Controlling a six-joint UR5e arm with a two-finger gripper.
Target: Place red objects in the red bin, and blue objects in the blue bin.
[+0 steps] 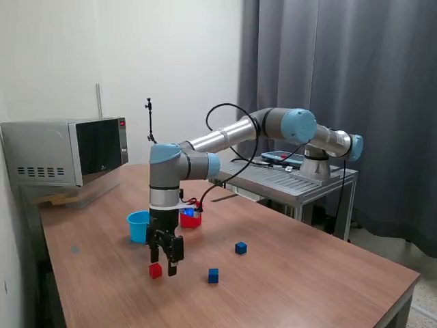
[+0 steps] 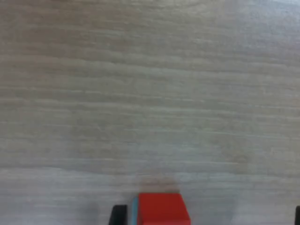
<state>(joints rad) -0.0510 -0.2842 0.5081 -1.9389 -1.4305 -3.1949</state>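
No legible text or labels anywhere

One red cube [image 1: 156, 270] on the table; two blue cubes [image 1: 214, 275] nearby; red cup [image 1: 191, 219] beside blue cup [image 1: 138, 226].

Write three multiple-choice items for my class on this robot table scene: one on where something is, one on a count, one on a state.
1. Where is the red cube?
A. on the table under the gripper
B. inside the red cup
C. on top of the microwave

2. How many blue cubes lie on the table?
A. none
B. two
C. four

3. How does the light-blue cup stand?
A. tipped on its side
B. upside down
C. upright, mouth up

Answers:
1 A, the cube rests on the wood at the fingertips.
2 B, one blue cube near, another farther.
3 C, its open rim faces up.
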